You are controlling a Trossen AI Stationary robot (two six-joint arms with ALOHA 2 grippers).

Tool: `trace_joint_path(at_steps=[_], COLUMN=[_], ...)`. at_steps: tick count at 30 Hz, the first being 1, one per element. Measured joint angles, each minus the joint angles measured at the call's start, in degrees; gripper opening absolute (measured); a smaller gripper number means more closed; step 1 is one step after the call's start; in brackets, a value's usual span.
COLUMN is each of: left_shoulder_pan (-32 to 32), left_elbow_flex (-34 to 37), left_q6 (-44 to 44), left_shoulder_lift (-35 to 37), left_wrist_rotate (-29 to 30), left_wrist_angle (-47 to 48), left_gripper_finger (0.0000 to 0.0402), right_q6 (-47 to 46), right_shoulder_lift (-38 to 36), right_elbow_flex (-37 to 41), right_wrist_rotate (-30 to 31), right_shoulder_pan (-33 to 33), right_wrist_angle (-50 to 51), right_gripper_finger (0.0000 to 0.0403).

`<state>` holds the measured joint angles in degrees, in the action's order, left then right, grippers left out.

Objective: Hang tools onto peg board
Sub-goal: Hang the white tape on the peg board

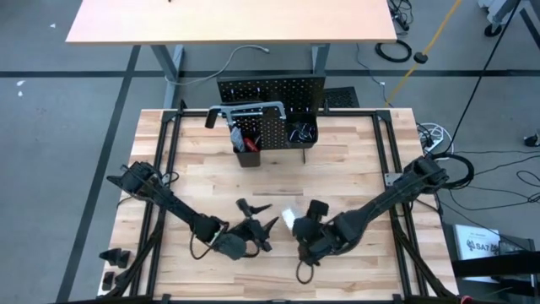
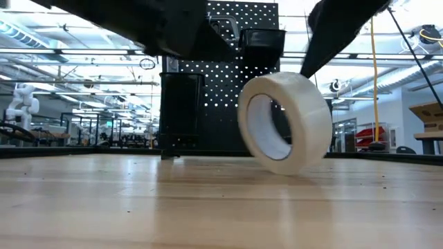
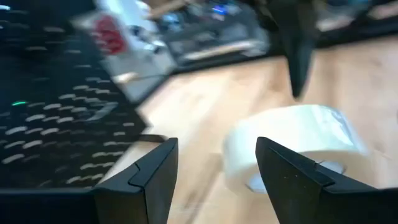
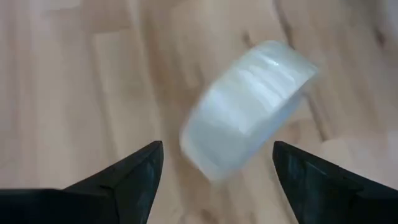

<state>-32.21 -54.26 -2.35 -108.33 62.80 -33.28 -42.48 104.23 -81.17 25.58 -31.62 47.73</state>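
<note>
Grippers both spread wide, neither holding anything. Left gripper (image 1: 263,228) well above the near-middle of the table (image 1: 354,169), fingers (image 3: 152,177) apart with the tape roll (image 3: 292,146) just beyond them, not touching. Right gripper (image 1: 302,226) just beside the roll on the other side, fingers (image 4: 134,171) wide, roll (image 4: 249,106) seen between and ahead of them, clear of both tips.

Tape roll (image 2: 285,123): white, translucent, tilted on its edge in the low view, resting on the wood; lies between the two grippers in the high view (image 1: 288,219).

Peg board (image 1: 272,95): black, perforated, upright at the far middle edge of the table. Grey hacksaw (image 1: 246,110) hung across its front. Two black bins (image 1: 301,133) attached; left one holds red-handled tools (image 1: 235,138), contents otherwise too small to tell.

Table of pale wood planks, black frame rails along the sides. Second tan table (image 1: 228,21) beyond, grey floor, cables (image 1: 456,165) to the right. Low view shows an open workshop hall behind the board, with a white robot (image 2: 21,104) at the far left.
</note>
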Motion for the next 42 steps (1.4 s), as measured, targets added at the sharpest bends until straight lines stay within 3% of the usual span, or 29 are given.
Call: trace_joint_path(at_steps=[2, 4, 8, 11, 14, 17, 21, 30, 38, 42], left_shoulder_pan=[0.72, 0.9, 0.5, 0.31, 0.36, 0.31, 0.3, -0.41, -2.8, -3.12], left_elbow_flex=[-1.42, -2.59, -2.6, -2.58, -2.58, -2.75, -3.63, -3.83, -4.69, -7.27], left_q6=[-0.71, -6.2, -17.3, -7.46, 4.26, 7.45, 11.09, 9.03, -11.64, -20.61], left_shoulder_lift=[-0.05, -0.82, -2.21, -2.37, -1.29, -1.29, -1.36, -1.36, -1.47, -3.69], left_wrist_rotate=[-5.59, -9.45, -11.31, -11.6, -16.62, -23.89, -28.65, -29.04, -23.05, -22.74], left_wrist_angle=[4.28, 6.88, 8.2, 9.0, 8.34, 8.21, 10.1, 10.32, 7.76, 4.81], left_gripper_finger=[0.0221, 0.0221, 0.0221, 0.0221, 0.0221, 0.0221, 0.0221, 0.0221, 0.0221, 0.0221], right_q6=[-0.98, -1.33, -4.71, -8.82, -11.83, -12.36, -14.0, -15.5, -19.41, -21.28], right_shoulder_lift=[-0.93, -1.5, -1.82, -1.82, -1.82, -1.82, -1.82, -1.82, -1.82, -1.82], right_elbow_flex=[0.0, 0.0, 0.0, 0.0, 0.0, 0.02, 0.02, 0.02, 0.04, 0.04], right_wrist_rotate=[0.51, 5.15, 12.87, 13.8, 13.77, 15.44, 16.5, 16.46, 16.93, 18.35], right_shoulder_pan=[-1.52, -3.17, -4.87, -5.56, -6.88, -8.21, -9.14, -9.37, -9.37, -9.37], right_wrist_angle=[1.26, 2.89, 8.46, 11.34, 12.62, 13.12, 14.21, 15.7, 20.67, 22.44], right_gripper_finger=[0.0297, 0.0297, 0.0297, 0.0297, 0.0297, 0.0297, 0.0297, 0.0297, 0.0297, 0.0297])
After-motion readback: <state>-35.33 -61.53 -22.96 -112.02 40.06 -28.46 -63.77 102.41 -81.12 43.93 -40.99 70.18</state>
